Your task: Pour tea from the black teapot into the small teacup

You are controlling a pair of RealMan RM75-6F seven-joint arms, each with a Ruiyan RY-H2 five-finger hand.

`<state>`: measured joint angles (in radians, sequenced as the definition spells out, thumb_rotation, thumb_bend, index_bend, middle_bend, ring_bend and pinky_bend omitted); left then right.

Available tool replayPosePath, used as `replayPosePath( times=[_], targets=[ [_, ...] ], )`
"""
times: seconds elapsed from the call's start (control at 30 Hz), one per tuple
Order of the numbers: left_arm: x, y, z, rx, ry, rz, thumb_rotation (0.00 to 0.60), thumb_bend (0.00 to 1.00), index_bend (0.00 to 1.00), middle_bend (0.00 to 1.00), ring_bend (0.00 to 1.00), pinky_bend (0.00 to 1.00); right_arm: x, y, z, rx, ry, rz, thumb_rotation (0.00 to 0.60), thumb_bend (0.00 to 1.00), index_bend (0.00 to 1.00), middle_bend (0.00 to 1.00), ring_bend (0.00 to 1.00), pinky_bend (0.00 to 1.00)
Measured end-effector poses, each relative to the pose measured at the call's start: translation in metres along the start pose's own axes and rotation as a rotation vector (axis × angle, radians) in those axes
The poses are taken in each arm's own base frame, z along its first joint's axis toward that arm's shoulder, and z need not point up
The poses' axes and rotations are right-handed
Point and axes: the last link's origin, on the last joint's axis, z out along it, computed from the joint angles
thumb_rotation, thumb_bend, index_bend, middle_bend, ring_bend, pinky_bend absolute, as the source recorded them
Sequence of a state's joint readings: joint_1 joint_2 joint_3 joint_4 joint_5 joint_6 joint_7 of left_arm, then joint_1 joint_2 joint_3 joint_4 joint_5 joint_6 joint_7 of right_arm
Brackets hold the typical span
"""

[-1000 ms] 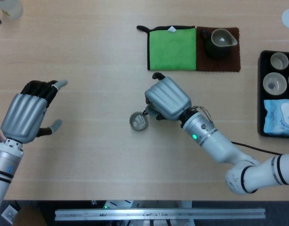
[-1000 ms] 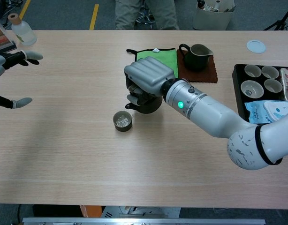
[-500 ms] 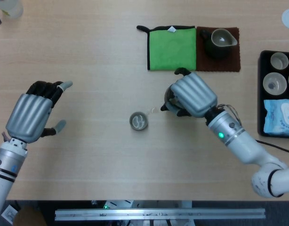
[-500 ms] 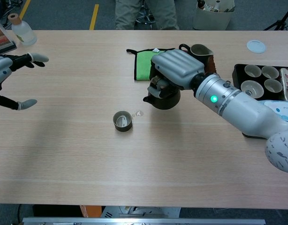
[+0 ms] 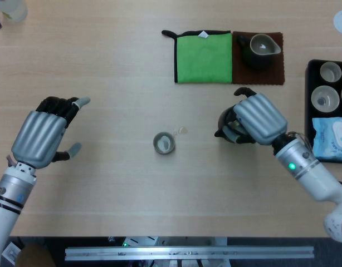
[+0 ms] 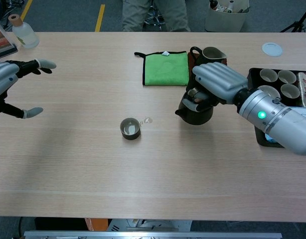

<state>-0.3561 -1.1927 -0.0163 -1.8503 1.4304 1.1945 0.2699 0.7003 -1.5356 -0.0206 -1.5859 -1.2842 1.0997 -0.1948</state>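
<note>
Black round teapot (image 6: 195, 112) gripped in my right hand (image 5: 254, 118), well right of the small dark teacup (image 5: 164, 143), my left hand (image 5: 44, 133) spread, holding nothing.

Lab: floor tape (image 6: 100, 15) (yellow), tripod leg (image 6: 297, 22).

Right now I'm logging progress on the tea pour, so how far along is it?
The small teacup seems to hold pale liquid, with a small spill beside it, so the pour looks done. In hand: the right robot hand grips the black teapot upright, well right of the cup. The left robot hand is open. Left: release the teapot, perhaps onto the bare table.
</note>
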Motion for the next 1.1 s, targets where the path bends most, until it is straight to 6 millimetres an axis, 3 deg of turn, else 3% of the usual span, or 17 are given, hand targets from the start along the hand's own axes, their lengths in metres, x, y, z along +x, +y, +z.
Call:
replayPosePath(
  times=[0.43,1.1],
  targets=[
    [-0.006,0.002,0.004,-0.001,-0.023,0.004,0.6,0.25,0.13,0.2,0.21,0.17,-0.023,0.033,-0.008,-0.059,-0.021,0.038,0.578,0.37,1.0,0.99,0.94,0.24],
    [-0.011,0.001,0.005,0.005,-0.035,0.0,0.6,0.25,0.13,0.2,0.21,0.17,-0.041,0.038,-0.01,-0.061,-0.056,0.032,0.577,0.36,1.0,0.95,0.88,0.18]
  ],
)
